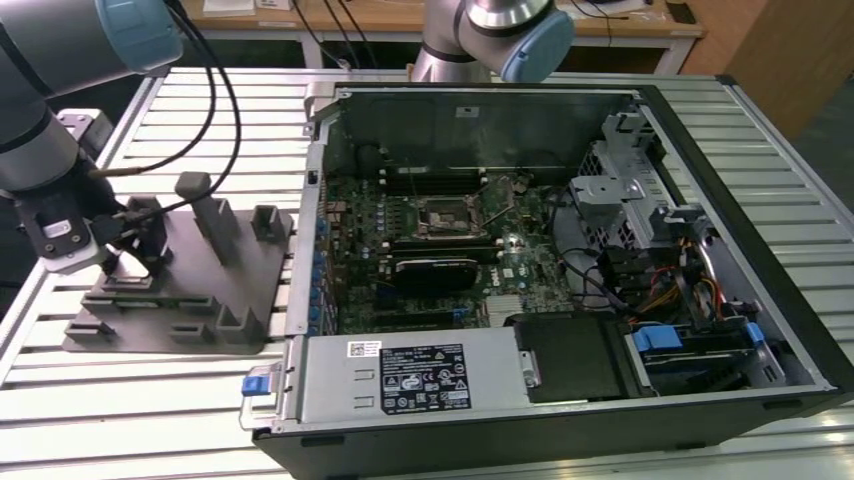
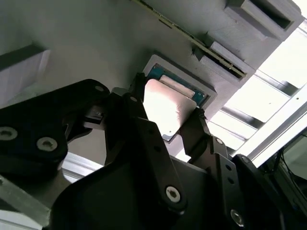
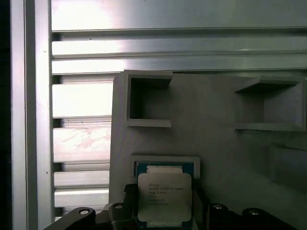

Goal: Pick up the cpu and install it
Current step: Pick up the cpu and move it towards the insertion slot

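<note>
**What the Views Held Back**

In the second wrist view the gripper [image 2: 169,115] covered two sides of the cpu [image 2: 165,103], so contact there could not be judged. In the first wrist view the picture's edge cut off the chip's side toward the gripper, and its print was too small to read (a few faint lines). The grey fixture [image 3: 216,143] ran out of frame. In the exterior view the arm [image 1: 54,160] was cropped.

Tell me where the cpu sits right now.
In both wrist views the cpu sits in a shallow pocket of the grey fixture, on the exterior view's left, beside the open computer case.
</note>
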Robot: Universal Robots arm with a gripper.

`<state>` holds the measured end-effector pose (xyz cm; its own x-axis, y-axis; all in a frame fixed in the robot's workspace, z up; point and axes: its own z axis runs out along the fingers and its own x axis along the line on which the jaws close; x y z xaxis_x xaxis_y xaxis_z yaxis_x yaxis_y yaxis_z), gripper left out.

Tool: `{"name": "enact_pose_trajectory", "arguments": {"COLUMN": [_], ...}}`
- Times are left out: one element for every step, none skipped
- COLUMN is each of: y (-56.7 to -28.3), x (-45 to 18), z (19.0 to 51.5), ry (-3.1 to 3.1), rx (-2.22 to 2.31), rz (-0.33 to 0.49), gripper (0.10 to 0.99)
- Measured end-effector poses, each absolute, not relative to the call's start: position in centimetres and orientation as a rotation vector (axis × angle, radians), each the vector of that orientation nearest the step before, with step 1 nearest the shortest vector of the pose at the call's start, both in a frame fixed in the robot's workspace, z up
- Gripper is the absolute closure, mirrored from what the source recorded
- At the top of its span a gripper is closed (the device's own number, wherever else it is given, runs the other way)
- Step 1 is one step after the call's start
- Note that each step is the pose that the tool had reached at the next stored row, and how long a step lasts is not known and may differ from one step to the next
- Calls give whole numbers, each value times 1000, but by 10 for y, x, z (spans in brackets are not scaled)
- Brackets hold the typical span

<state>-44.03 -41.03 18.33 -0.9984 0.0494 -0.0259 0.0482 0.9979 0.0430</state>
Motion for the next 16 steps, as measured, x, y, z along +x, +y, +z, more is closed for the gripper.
{"name": "enact_pose_trajectory", "arguments": {"y": [-410,-410,-410,-410,-410,-410,-410,-410,-410,-410,-410,-410,-410,-410,-410,-410], "x": [-440,-440,-440,-440,-440,-440,-440,-440,-440,-440,-440,-440,-440,-440,-440,-440], "z": [183,183,183,184,185,187,189,191,194,196,198,200,202,204,207,209], "ry": [3114,3114,3114,3114,3114,3114,3114,3114,3114,3114,3114,3114,3114,3114,3114,3114], "rx": [61,52,52,52,52,52,52,52,52,52,52,52,52,52,52,52], "rz": [66,66,66,66,67,67,67,67,67,67,67,67,67,67,67,67], "gripper": [545,545,545,545,545,545,545,545,545,545,545,545,545,545,545,545]}}
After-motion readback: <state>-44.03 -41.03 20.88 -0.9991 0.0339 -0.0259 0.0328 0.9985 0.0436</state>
